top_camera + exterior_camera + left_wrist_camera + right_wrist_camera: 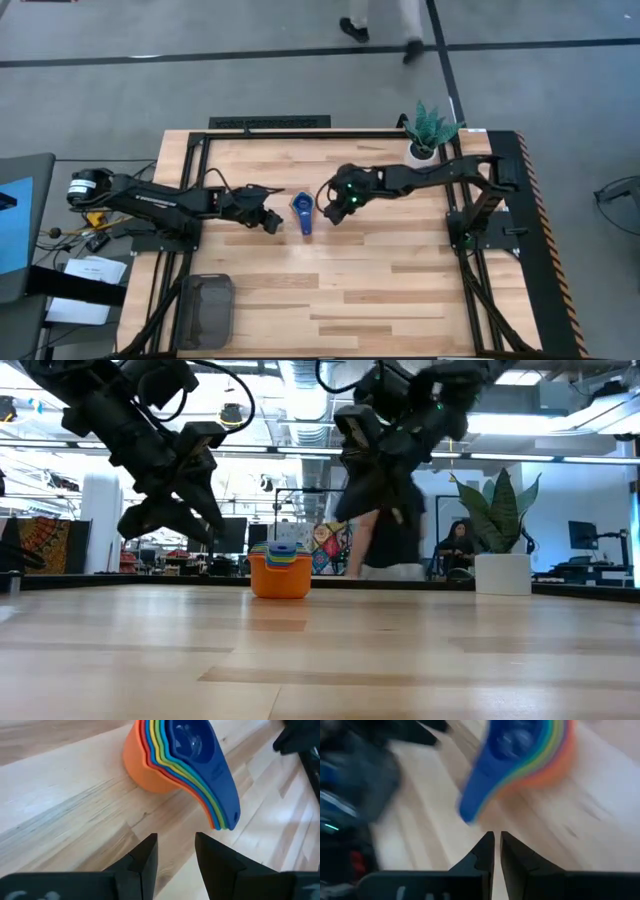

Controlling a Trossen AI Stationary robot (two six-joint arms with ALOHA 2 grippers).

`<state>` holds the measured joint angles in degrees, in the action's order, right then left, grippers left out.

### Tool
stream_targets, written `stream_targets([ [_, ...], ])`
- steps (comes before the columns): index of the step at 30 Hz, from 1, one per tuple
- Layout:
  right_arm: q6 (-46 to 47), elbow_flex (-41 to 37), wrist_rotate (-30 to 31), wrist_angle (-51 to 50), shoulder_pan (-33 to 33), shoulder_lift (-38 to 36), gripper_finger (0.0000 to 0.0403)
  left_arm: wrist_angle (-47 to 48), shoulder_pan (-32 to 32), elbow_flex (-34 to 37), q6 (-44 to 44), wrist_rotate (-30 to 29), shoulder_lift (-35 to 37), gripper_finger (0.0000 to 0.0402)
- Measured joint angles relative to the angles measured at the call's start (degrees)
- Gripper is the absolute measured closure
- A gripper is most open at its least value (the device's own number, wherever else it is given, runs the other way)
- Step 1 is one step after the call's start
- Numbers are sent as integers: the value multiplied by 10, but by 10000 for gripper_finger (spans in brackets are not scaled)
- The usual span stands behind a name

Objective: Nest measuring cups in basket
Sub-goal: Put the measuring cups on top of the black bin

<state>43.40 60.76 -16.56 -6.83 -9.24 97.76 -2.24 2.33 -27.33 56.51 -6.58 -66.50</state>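
The measuring cups [303, 212] stand nested in one stack at the middle of the table. The orange one [142, 767] is outermost with its base on the wood, and the dark blue one [192, 745] is on top. Their handles [225, 810] fan toward the near edge. My left gripper [176, 852] hovers open just left of the stack [280, 570], touching nothing. My right gripper [497, 845] hovers just right of the stack [520, 755], its fingertips a narrow slit apart with nothing between them. The basket [207, 310] sits at the near left corner.
A white plant pot [424, 152] with a green plant stands at the far right of the table. A person walks on the floor beyond the far edge [385, 25]. Bare wood lies between the stack and the basket.
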Motion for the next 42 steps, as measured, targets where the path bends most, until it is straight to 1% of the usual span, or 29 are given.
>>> stream_targets([
  [5, 55, -68, -1, 114, 12, -9, 346, 3, 0, 0, -7, 1, 0, 283],
  [7, 72, -89, -2, 146, 15, -9, 336, 3, 0, 0, -13, 2, 0, 283],
  [9, 91, -106, -2, 166, 20, -9, 316, 4, 0, 0, -19, 5, 0, 283],
  [12, 114, -131, -2, 198, 21, -9, 266, 4, 0, 0, -25, 7, 0, 283],
  [15, 125, -141, -2, 202, 20, -9, 201, 7, 0, 0, -28, 3, 0, 283],
  [18, 111, -142, -3, 206, 20, -8, 136, 7, 3, 0, -36, 3, 0, 283],
  [20, 87, -142, -39, 245, 19, 4, 106, 10, 7, 0, -37, 3, 0, 283],
  [22, 74, -142, -84, 279, 16, 9, 88, 13, 11, 0, -47, 3, 0, 283],
  [24, 69, -141, -89, 300, 14, 13, 81, 14, 16, 0, -60, 3, 0, 283],
  [31, 46, -141, -15, 293, 5, 19, 83, 16, 33, 0, -75, -1, 0, 283],
  [35, 84, -141, -22, 289, -6, 19, 89, 16, 35, 0, -98, -2, 0, 283],
  [38, 95, -141, -18, 276, -9, 20, 89, 19, 35, 0, -123, -5, -1, 283],
  [40, 98, -141, -15, 287, -9, 34, 85, 18, 35, 4, -130, -18, -3, 283],
  [42, 114, -141, -27, 304, -10, 58, 78, 26, 35, 9, -130, -33, -3, 283],
])
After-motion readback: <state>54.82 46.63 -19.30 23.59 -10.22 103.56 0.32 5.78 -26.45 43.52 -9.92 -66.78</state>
